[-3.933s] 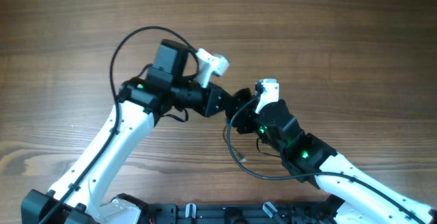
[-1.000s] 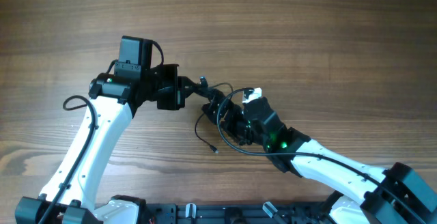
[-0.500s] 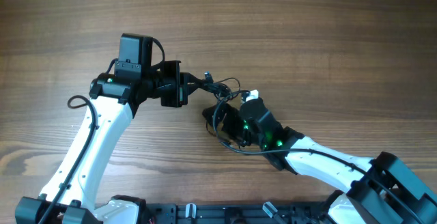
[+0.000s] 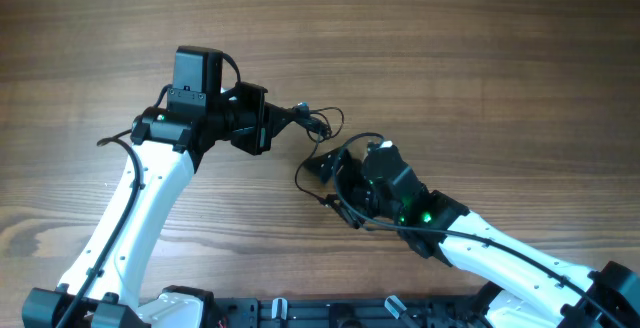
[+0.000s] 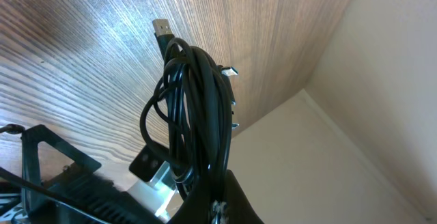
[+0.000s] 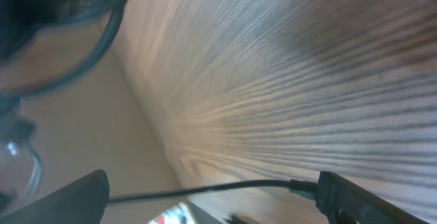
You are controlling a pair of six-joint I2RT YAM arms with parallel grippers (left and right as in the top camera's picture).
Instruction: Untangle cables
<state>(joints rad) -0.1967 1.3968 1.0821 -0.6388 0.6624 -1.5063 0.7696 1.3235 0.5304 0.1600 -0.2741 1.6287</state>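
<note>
A bundle of thin black cables [image 4: 318,120] hangs from my left gripper [image 4: 296,115], which is shut on it above the table. In the left wrist view the bundle [image 5: 198,108] runs up out of the shut jaws [image 5: 215,209], with a silver USB plug [image 5: 161,27] at its far end. My right gripper [image 4: 318,166] is just below and to the right of the bundle, apart from it. In the right wrist view its fingers [image 6: 208,200] are spread wide, and one thin cable strand [image 6: 218,185] with a plug end crosses between them, ungripped.
The wooden table [image 4: 480,58] lies all around both arms. The thicker black arm wires loop beside the left arm [image 4: 112,143] and over the right arm [image 4: 375,223]. A black rail [image 4: 300,313] runs along the near edge.
My right gripper has drawn back down and to the right, away from the bundle. My left gripper has moved the bundle to the left. A gap now shows between them.
</note>
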